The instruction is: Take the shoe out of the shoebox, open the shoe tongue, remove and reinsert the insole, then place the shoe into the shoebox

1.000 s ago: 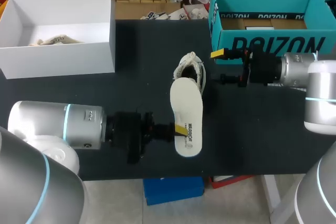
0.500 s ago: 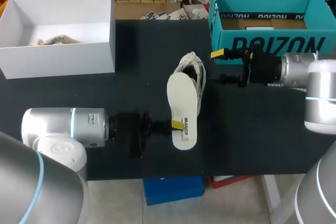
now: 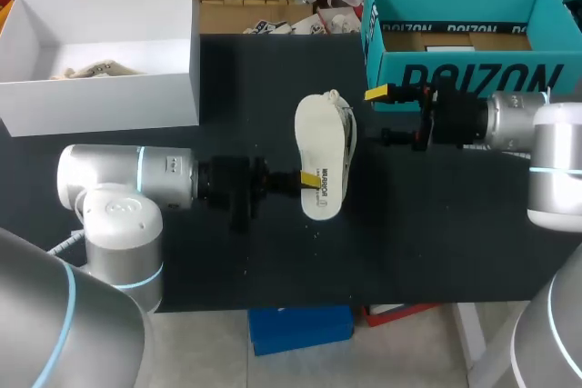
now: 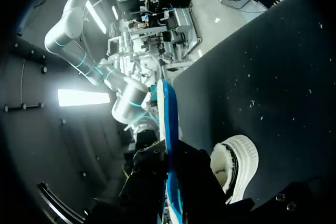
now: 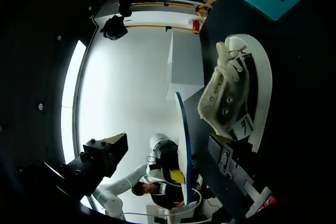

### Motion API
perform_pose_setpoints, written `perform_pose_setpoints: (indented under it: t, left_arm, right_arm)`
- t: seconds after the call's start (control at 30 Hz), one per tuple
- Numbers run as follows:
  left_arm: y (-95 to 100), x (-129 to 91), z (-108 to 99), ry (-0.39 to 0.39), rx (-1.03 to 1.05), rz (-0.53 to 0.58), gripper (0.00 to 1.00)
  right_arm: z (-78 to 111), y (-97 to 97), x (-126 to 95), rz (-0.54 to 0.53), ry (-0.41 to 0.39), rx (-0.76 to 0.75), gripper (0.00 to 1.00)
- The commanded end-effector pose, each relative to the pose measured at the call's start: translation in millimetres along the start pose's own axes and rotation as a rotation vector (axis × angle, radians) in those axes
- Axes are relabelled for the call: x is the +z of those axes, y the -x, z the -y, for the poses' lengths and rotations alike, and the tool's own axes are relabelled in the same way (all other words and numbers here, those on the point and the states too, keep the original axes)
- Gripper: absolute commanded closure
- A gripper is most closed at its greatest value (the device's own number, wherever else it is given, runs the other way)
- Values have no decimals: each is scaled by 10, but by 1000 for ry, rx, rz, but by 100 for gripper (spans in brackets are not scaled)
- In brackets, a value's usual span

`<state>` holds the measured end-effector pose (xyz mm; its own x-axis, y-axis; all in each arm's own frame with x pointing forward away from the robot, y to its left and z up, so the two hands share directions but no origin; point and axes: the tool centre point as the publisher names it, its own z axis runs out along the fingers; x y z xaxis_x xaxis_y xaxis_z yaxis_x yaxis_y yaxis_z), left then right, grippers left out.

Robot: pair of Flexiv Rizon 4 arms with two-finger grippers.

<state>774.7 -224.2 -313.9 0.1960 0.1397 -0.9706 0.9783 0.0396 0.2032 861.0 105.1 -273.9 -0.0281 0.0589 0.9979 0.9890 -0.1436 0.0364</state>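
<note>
My left end effector, clamped on the insole, carried it up-frame over the shoe; reinsertion looks next. My right end effector: open, unmoved.

Head view: insole covers most of shoe — I see only its lace-side edge. On left gripper one yellow tip shows atop insole, other finger hidden beneath. Left wrist view: own tips closed on both sides of insole, shoe's front hidden behind gripper body — only heel opening visible.
</note>
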Motion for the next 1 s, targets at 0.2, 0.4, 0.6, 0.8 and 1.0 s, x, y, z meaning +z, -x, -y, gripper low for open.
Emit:
perform_pose_setpoints:
  t: [0.2, 0.4, 0.6, 0.8, 1.0]
  left_arm:
    - [83, 49, -217, 10, 9, 8, 100]
    - [83, 49, -217, 10, 9, 8, 100]
    - [83, 49, -217, 10, 9, 8, 100]
    - [83, 49, -217, 10, 9, 8, 100]
    - [83, 49, -217, 10, 9, 8, 100]
  right_arm:
    - [3, 4, 7, 1, 1, 0, 0]
    - [3, 4, 7, 1, 1, 0, 0]
    - [-34, 48, 80, -18, -89, -11, 0]
    - [-28, 30, 215, -27, -147, -27, 0]
    - [46, 3, 368, -9, -189, -33, 0]
